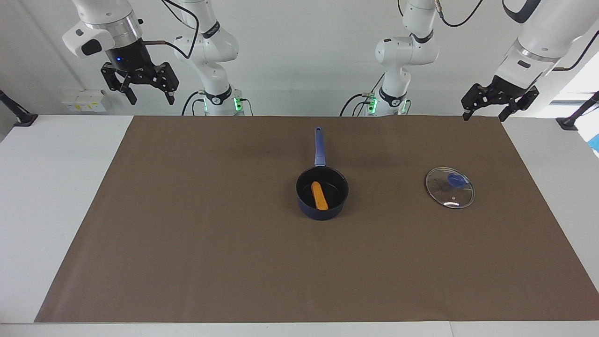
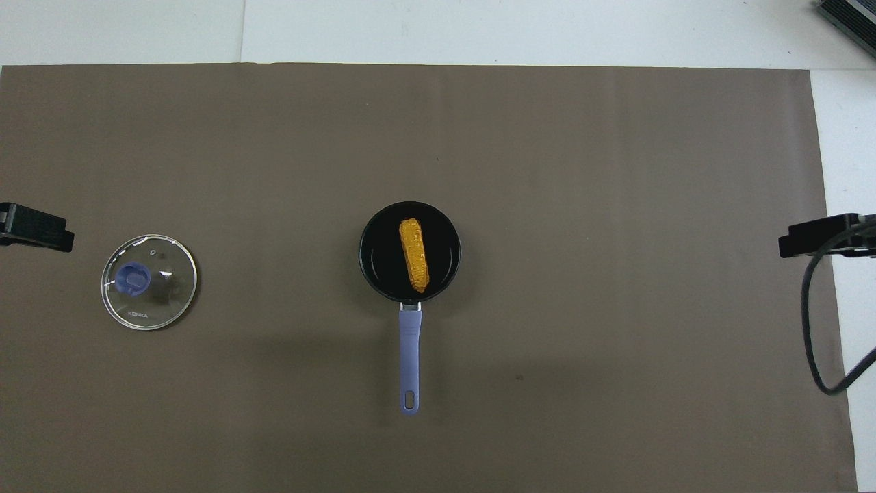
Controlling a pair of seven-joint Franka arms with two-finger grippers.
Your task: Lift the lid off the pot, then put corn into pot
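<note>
The dark blue pot stands in the middle of the brown mat, its long handle pointing toward the robots. The yellow-orange corn lies inside the pot; it also shows in the overhead view on the pot's black inside. The glass lid with its blue knob lies flat on the mat beside the pot, toward the left arm's end, also in the overhead view. My left gripper is open and empty, raised over the mat's edge at its own end. My right gripper is open and empty, raised over its own end.
The brown mat covers most of the white table. A black cable hangs at the right arm's end in the overhead view. Small white boxes sit by the wall.
</note>
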